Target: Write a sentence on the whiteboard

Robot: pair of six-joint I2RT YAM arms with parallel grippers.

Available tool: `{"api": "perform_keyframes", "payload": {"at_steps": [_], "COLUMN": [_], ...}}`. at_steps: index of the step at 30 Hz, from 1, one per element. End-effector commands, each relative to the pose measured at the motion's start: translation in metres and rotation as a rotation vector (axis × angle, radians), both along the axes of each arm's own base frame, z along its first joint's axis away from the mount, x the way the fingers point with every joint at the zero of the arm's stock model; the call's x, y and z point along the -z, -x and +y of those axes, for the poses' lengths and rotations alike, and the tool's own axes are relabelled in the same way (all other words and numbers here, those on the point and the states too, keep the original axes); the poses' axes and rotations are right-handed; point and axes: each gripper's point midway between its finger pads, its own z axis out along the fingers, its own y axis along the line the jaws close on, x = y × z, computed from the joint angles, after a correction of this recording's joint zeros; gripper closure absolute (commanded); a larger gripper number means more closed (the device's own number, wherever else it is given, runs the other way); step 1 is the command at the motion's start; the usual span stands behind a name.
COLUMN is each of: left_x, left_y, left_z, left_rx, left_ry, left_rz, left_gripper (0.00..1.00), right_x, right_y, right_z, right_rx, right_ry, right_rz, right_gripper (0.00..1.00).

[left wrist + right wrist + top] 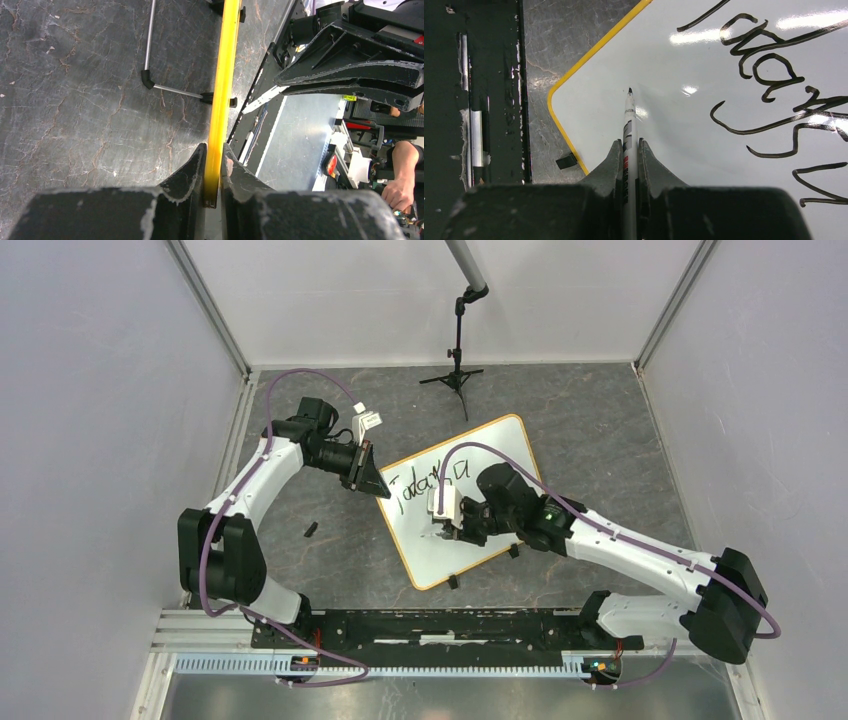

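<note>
The whiteboard (425, 545) lies tilted on the table, white with a yellow rim. Black script reading roughly "Today a" (420, 483) runs along its upper part and also shows in the right wrist view (774, 85). My left gripper (377, 483) is shut on the board's yellow rim (224, 75), with the jaws pinching the edge (213, 150). My right gripper (629, 143) is shut on a white marker (629, 120). The marker's black tip points at bare board below the writing, near the board's corner. I cannot tell whether the tip touches. In the top view the right gripper (445, 530) is over the board's middle.
A black tripod stand (457, 375) stands at the back. A small black piece (310, 530) lies on the table left of the board. Two black clip feet (453, 581) (566, 162) sit on the board's near edge. The arms' black base rail (430, 625) runs along the front.
</note>
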Motion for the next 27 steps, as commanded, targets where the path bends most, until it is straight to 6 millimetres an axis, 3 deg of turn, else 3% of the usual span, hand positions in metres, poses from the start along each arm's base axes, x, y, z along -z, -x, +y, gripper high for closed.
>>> {"api": "perform_keyframes", "payload": {"at_steps": [1, 27], "left_x": [0.001, 0.000], "left_y": [-0.017, -0.016], "left_z": [0.003, 0.002], "left_rx": [-0.016, -0.010], "left_ry": [-0.052, -0.047], "left_rz": [-0.087, -0.093], "left_gripper": [0.98, 0.97], "right_x": [-0.018, -0.022], "right_y": [-0.003, -0.029], "right_z": [0.005, 0.009], "right_rx": [0.001, 0.099], "right_ry": [-0.058, -0.040], "right_rz": [-0.013, -0.062], "right_gripper": [1.00, 1.00]}}
